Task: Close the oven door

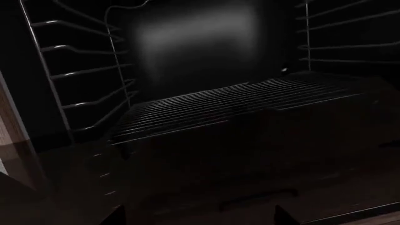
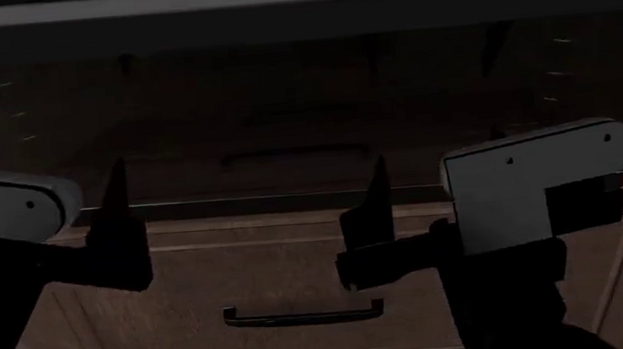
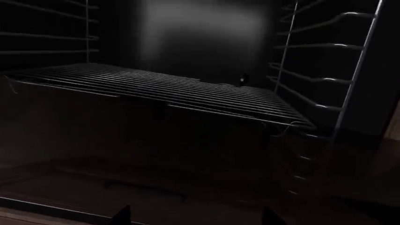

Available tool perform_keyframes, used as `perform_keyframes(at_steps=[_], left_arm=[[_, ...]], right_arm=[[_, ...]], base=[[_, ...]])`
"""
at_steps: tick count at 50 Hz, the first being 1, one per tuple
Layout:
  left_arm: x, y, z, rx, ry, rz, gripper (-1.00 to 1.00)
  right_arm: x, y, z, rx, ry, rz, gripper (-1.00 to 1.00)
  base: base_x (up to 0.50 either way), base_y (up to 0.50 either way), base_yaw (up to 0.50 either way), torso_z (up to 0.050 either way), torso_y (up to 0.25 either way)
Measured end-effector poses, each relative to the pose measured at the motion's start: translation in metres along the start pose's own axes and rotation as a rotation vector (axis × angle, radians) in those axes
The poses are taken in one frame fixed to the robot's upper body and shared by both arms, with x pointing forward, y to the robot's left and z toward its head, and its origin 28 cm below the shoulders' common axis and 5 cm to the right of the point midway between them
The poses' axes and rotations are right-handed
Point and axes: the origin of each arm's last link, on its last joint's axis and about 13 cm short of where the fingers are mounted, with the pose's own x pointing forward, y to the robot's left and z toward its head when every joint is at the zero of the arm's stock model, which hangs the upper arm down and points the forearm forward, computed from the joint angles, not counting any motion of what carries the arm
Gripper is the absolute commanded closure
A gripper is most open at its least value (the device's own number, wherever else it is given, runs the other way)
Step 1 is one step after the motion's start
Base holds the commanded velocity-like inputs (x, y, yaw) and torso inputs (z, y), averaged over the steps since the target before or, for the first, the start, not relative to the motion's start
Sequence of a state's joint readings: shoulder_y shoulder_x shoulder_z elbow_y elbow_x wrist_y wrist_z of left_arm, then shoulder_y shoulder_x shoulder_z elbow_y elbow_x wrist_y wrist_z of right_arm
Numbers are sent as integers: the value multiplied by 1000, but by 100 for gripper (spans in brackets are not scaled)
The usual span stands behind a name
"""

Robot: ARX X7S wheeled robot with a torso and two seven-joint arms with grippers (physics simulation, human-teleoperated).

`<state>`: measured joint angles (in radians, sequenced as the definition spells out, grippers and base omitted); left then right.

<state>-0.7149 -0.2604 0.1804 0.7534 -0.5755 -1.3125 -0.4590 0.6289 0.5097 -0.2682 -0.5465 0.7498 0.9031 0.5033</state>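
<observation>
The oven door point(image 2: 284, 118) lies open and flat, a dark glossy panel above the wooden drawer; its front edge runs across the head view. Both wrist views look over the door's inner face point(image 1: 218, 178) point(image 3: 156, 173) into the dark oven cavity. My left gripper point(image 2: 47, 176) hovers at the door's front edge on the left, open, with its fingertips point(image 1: 115, 216) wide apart and nothing between them. My right gripper point(image 2: 437, 151) is at the same edge on the right, also open and empty, its fingertips point(image 3: 122, 216) spread.
A wire rack point(image 1: 237, 103) point(image 3: 156, 86) sits inside the cavity, with rack rails point(image 1: 81, 75) point(image 3: 325, 79) on both side walls. Below the door is the brown drawer front point(image 2: 296, 260) with a black handle point(image 2: 301, 315). A grey band point(image 2: 297, 6) crosses above.
</observation>
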Motion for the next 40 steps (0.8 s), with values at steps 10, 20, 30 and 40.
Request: perform_keyframes(at_steps=[10,20,30,40], left_arm=[[19,2,14,-20,-28,30,-100],[41,2,36,-28,-39,42,-100],[67,-8,51,-38,-47,18,-100],[93,-20,60,-48,-42,-6,-100]], right_arm=[[22,-7,12,-19,-49,-5,-100],[46,-14,18,-27,-73,2,-100],[74,-24,23,-43,-79,-12,-100],[101,-38,24,-69,-72,-36,-100]], base=[[0,0,0,0,0],[0,0,0,0,0],[0,0,0,0,0],[0,0,0,0,0]])
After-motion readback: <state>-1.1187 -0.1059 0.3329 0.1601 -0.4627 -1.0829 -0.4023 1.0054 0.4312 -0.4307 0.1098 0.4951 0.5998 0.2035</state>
